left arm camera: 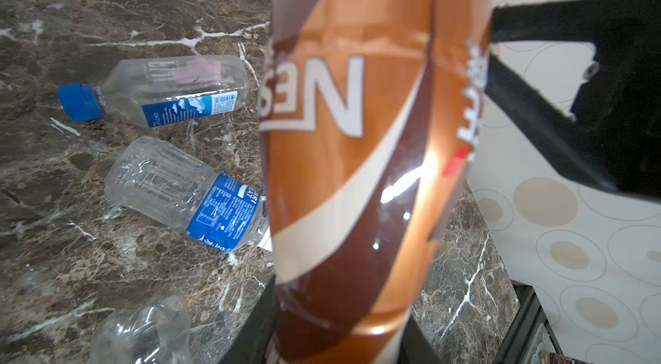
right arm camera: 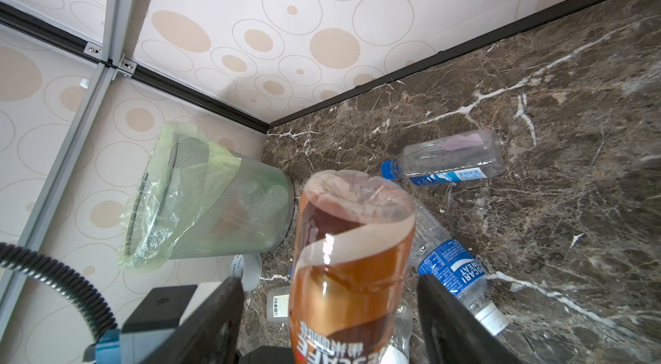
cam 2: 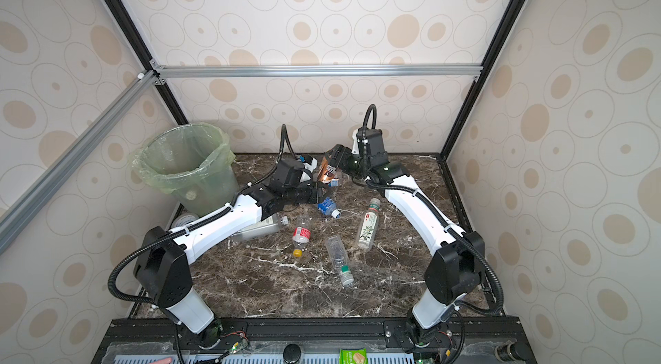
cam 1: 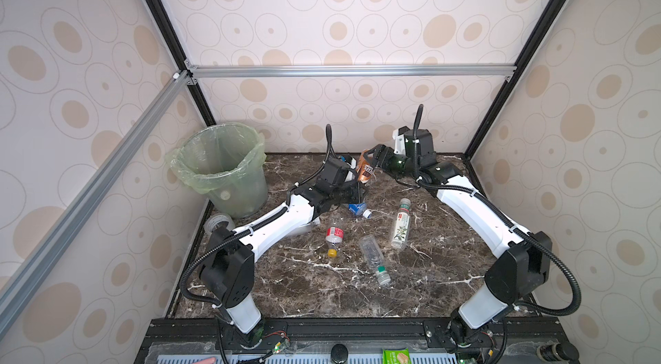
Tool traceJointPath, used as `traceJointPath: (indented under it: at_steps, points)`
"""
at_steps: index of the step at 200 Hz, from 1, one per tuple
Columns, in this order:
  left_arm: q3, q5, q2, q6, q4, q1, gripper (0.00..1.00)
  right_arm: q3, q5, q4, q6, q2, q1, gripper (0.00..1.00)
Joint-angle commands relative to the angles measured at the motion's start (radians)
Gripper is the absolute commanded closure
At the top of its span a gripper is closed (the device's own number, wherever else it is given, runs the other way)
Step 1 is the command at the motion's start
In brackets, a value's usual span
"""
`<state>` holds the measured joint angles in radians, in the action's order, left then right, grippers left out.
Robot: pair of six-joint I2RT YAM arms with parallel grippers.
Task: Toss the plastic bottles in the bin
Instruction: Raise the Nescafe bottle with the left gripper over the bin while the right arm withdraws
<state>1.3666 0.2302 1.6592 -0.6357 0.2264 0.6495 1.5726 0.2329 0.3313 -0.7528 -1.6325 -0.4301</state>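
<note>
A brown-labelled plastic bottle (cam 1: 365, 169) (cam 2: 328, 169) is held above the back of the table between both grippers. My left gripper (cam 1: 360, 187) (left arm camera: 339, 339) is shut on its lower end. My right gripper (cam 1: 373, 162) (right arm camera: 329, 292) is open around its upper part, with a gap on each side of the bottle (right arm camera: 354, 265). The bin (cam 1: 186, 169) (right arm camera: 214, 208), lined with a pale green bag, stands in the back left corner. Several other bottles lie on the table, among them a red-labelled one (cam 1: 334, 235), a white-labelled one (cam 1: 401, 226) and a clear one (cam 1: 373, 258).
A blue-capped bottle (left arm camera: 171, 88) and a blue-labelled bottle (left arm camera: 186, 194) lie near the back wall. A crumpled blue bottle (cam 1: 357, 208) lies under the left gripper. A clear tape roll (cam 1: 218, 222) sits in front of the bin. Walls close in three sides of the marble table (cam 1: 429, 272).
</note>
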Motion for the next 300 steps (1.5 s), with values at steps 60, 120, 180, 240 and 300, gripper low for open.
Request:
traceJointPath:
  at_steps: [60, 120, 180, 240, 300]
  points:
    - [0.138, -0.057, -0.128, 0.116, 0.222, -0.232, 0.70, 0.154, 0.015, 0.034, 0.158, 0.034, -0.021, 0.00]
    - [0.466, -0.133, -0.101, 0.270, 0.385, -0.407, 0.70, 0.425, 0.031, 0.102, 0.390, -0.054, -0.167, 0.00]
    - [0.704, -0.369, -0.109, 0.469, 0.358, -0.475, 0.68, 0.601, 0.036, 0.122, 0.464, -0.152, -0.264, 0.00]
    - [0.717, -0.489, -0.173, 0.489, 0.239, -0.514, 0.67, 0.808, 0.014, 0.156, 0.571, -0.248, -0.343, 0.00]
    - [0.782, -0.548, -0.206, 0.542, 0.190, -0.516, 0.68, 0.838, -0.027, 0.186, 0.622, -0.279, -0.364, 0.00]
